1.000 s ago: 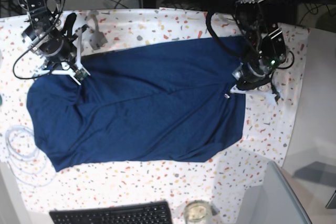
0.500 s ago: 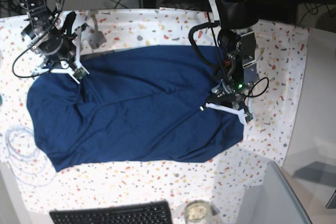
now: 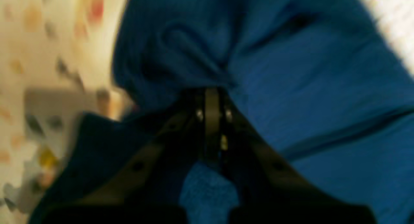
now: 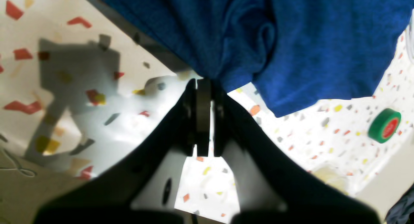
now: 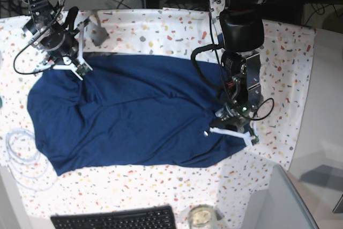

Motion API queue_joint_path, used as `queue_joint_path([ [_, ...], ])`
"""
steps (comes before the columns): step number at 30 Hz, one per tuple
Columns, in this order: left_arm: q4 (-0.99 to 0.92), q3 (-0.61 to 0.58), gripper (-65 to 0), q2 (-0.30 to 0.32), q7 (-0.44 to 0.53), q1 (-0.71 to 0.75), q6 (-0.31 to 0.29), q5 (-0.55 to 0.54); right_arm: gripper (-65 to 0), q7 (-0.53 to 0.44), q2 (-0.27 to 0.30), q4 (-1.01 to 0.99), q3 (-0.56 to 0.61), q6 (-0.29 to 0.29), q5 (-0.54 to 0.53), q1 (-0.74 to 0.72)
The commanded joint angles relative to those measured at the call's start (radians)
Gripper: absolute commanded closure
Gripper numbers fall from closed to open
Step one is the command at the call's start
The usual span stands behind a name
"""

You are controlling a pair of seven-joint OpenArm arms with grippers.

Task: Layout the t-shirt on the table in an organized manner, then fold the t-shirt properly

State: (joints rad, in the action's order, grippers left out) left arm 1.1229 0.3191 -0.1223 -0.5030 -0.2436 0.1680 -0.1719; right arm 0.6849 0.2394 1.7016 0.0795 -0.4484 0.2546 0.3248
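The dark navy t-shirt (image 5: 134,113) lies spread over the speckled table (image 5: 161,25), wrinkled toward its right side. At the shirt's right edge, my left gripper (image 5: 225,130) is shut on a bunched fold of the cloth. The left wrist view shows the same gripper (image 3: 212,96) pinching blue fabric (image 3: 323,88). At the far-left corner of the shirt, my right gripper (image 5: 79,69) is also shut on the cloth. In the right wrist view this gripper (image 4: 203,84) holds the hem of the shirt (image 4: 307,49) well above the table (image 4: 48,23).
A black keyboard (image 5: 115,219) and a glass jar (image 5: 201,217) sit at the front edge. A white cable (image 5: 19,154) coils at the left. A green tape roll (image 4: 384,126) lies on the table beyond the shirt. A plain grey surface (image 5: 324,132) borders the right.
My left gripper has dragged the shirt's right edge toward the front and inward, narrowing the cloth there. My right gripper has shifted slightly toward the back with its corner.
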Motion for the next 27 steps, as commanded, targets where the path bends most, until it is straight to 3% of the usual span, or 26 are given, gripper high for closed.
queue_joint_path([
  [1,0.082,-0.001,0.0,0.000,-0.004,0.030,-0.003,-0.002,-0.2,-0.012,-0.002,0.015,-0.002,0.004,-0.001,-0.010],
  [5,0.336,0.001,0.0,0.009,-0.018,0.203,-0.003,-0.093,-0.9,-0.014,-0.042,0.027,-0.011,0.004,-0.001,-0.005],
  [7,0.440,0.001,0.0,0.052,-0.016,0.303,-0.003,-0.133,-1.5,-0.012,-0.056,0.036,-0.011,0.004,-0.001,0.003],
  [9,0.514,-0.010,0.0,0.109,-0.015,0.389,-0.006,-0.182,-8.6,-0.014,-0.079,0.062,-0.011,0.004,-0.001,0.020],
  [12,0.606,-0.004,0.0,0.181,-0.012,0.516,-0.011,-0.278,-28.1,-0.014,-0.120,0.139,-0.011,0.004,-0.002,0.053],
  [13,0.633,-0.002,0.0,0.204,-0.012,0.556,-0.029,-0.308,-34.2,-0.015,-0.131,0.165,-0.013,0.004,-0.002,0.064],
  [15,0.679,0.001,0.0,0.237,-0.012,0.620,-0.097,-0.344,-40.1,-0.041,-0.147,0.208,-0.014,0.004,-0.004,0.081],
  [17,0.722,0.001,0.0,0.260,-0.012,0.679,-0.167,-0.338,-40.1,-0.133,-0.182,0.226,-0.054,0.006,-0.004,0.104],
  [19,0.745,0.001,0.0,0.266,-0.010,0.722,-0.227,-0.312,-35.6,-0.230,-0.217,0.225,-0.120,0.006,-0.004,0.122],
  [21,0.750,0.001,0.0,0.263,-0.010,0.757,-0.285,-0.262,-23.6,-0.298,-0.237,0.222,-0.185,0.004,-0.005,0.135],
  [23,0.742,-0.002,0.0,0.258,-0.010,0.791,-0.333,-0.174,-4.5,-0.317,-0.242,0.222,-0.235,0.004,-0.007,0.150],
  [24,0.736,-0.008,0.0,0.258,-0.009,0.807,-0.356,-0.127,0.0,-0.317,-0.248,0.222,-0.261,0.004,-0.022,0.153],
  [27,0.733,-0.013,0.0,0.255,0.062,0.876,-0.431,-0.031,-3.0,-0.317,-0.249,0.226,-0.349,0.004,-0.099,0.193],
])
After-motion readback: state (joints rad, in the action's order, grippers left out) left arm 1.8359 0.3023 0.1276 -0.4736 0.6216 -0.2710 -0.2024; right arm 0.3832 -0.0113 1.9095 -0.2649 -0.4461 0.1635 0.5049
